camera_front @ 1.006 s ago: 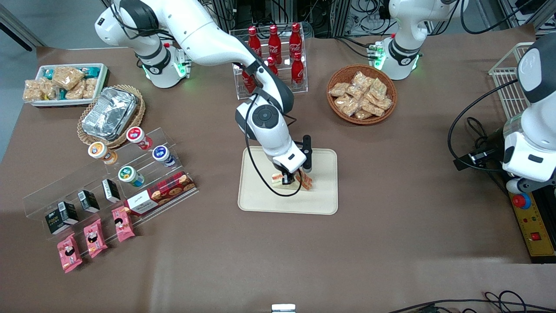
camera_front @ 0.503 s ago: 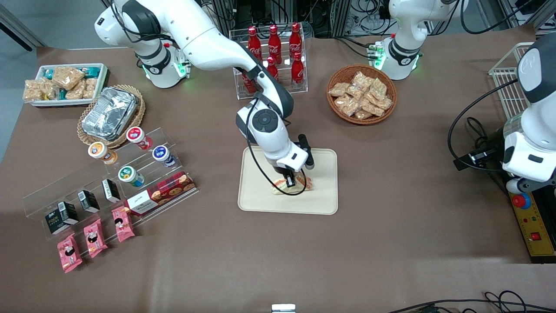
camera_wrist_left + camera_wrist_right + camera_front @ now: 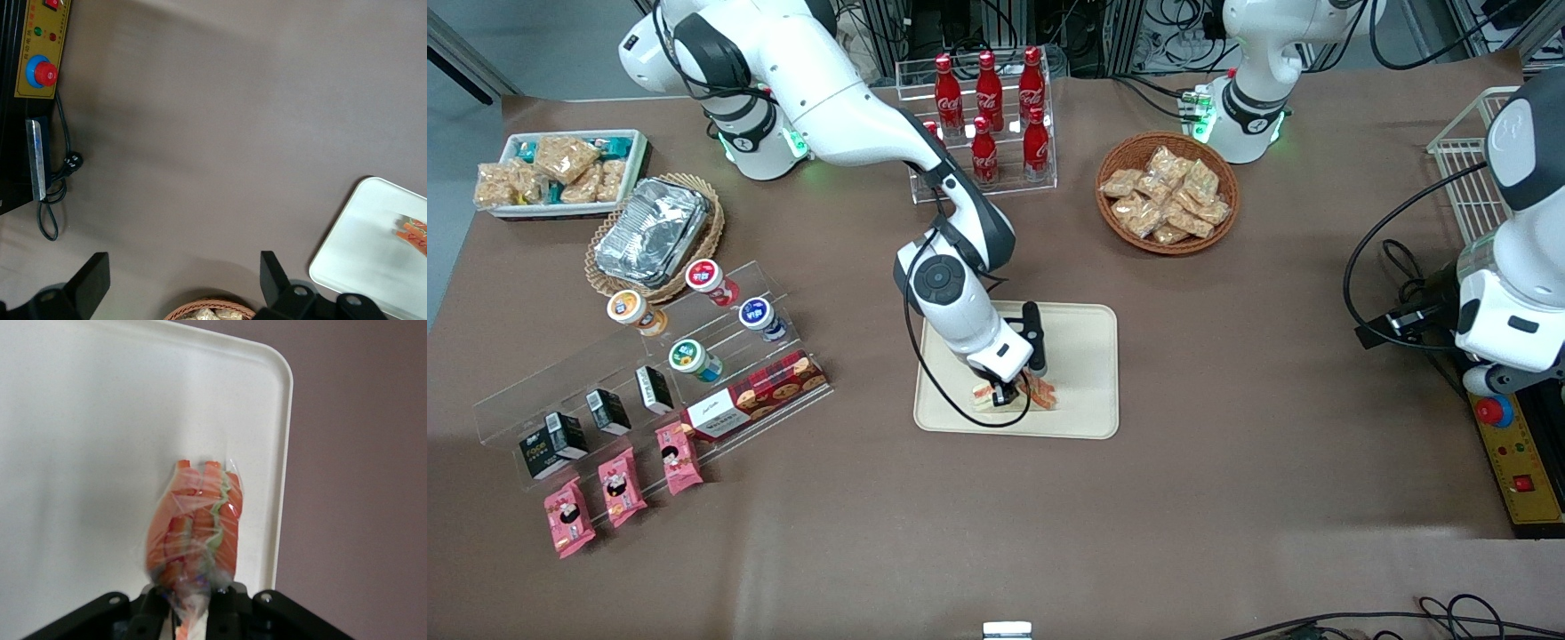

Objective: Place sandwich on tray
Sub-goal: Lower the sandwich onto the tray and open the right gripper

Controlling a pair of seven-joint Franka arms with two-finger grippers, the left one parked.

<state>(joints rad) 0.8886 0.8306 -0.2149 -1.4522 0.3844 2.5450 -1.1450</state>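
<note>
We see the right arm's black two-finger claw low over the tray, clamped on the triangular, clear-wrapped wedge of pale sandwich with red-orange and green filling. In the wrist view the sandwich hangs from the jaws above the flat cream-beige tray, close to its rim. We judge this the placing step: the sandwich seems at or just above the tray floor, near the edge closest to the front camera. Next, we think, comes a small descent and parting the fingers. On the brown bench, a round wicker basket holds tan snack packets, and a white bin holds more.
</note>
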